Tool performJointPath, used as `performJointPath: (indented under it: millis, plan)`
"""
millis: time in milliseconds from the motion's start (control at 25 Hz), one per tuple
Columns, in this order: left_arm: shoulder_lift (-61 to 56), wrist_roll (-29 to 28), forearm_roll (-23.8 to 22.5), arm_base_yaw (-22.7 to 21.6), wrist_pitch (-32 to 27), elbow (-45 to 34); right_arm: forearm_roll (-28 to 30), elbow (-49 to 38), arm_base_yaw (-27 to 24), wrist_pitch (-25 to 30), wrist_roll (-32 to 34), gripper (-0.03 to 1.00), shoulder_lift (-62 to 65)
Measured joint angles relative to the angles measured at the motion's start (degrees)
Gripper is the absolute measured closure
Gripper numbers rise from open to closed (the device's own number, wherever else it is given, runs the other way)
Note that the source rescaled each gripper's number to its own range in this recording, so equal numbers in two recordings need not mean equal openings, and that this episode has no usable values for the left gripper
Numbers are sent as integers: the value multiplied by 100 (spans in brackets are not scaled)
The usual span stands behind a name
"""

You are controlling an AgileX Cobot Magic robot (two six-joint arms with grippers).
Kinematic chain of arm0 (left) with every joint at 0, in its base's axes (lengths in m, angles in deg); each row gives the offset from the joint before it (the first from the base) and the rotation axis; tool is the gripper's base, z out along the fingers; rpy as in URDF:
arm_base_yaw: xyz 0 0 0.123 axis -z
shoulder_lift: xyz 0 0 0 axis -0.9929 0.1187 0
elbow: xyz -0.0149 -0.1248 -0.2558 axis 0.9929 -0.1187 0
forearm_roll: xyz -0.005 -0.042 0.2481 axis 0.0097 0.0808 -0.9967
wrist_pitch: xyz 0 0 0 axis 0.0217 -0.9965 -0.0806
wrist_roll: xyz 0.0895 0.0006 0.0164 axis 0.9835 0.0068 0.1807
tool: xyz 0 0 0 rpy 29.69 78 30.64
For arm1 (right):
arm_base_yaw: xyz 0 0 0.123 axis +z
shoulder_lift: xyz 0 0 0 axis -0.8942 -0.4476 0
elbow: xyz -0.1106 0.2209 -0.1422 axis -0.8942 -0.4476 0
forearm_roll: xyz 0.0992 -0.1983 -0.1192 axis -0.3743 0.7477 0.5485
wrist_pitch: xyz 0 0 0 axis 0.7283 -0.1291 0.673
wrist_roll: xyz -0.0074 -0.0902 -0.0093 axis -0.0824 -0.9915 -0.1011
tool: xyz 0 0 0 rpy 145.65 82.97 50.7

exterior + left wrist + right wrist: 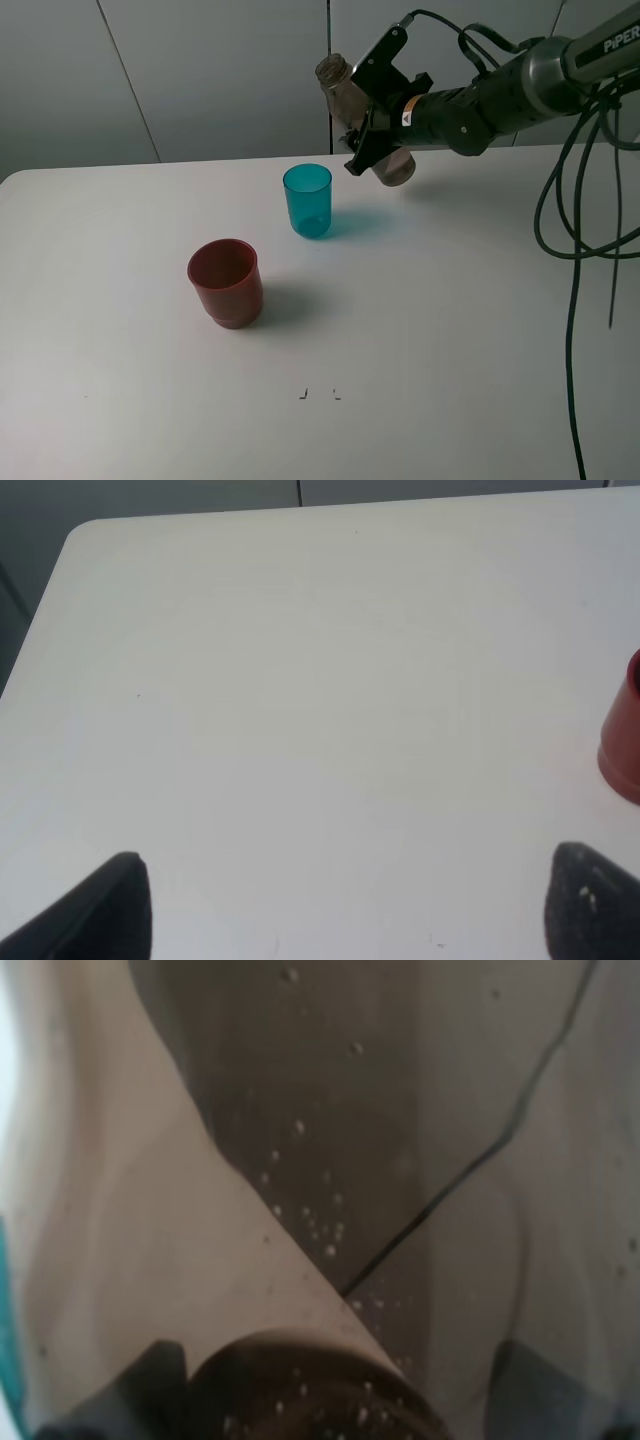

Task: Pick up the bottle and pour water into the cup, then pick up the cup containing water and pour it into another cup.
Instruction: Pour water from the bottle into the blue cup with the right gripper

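The left gripper [350,908] hangs over the white table [450,350] with its jaws wide apart and nothing between them. Toward the front of the table stands the red cup [226,283], upright, mouth up. It also shows at the edge of the left wrist view. Further back and a little to the right is the teal cup [308,200], also upright and well apart from the red one.

Behind the teal cup, in the air, is the bottle [352,105]. Its long axis is tilted – the open neck points up and to the left, the base is lower and to the right, so the mouth is higher than the base. The right gripper [375,125] has its jaws closed on the middle of the bottle's body – in the right wrist view the dark fingers [150,1390] sit on both sides of the wall, which carries small drops.
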Motion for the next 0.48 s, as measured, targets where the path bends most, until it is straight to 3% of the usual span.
performJointPath:
  millis: [480]
  plan:
    - [0,0,0,0,0,0,10,87,133,326,-1656,94,-14]
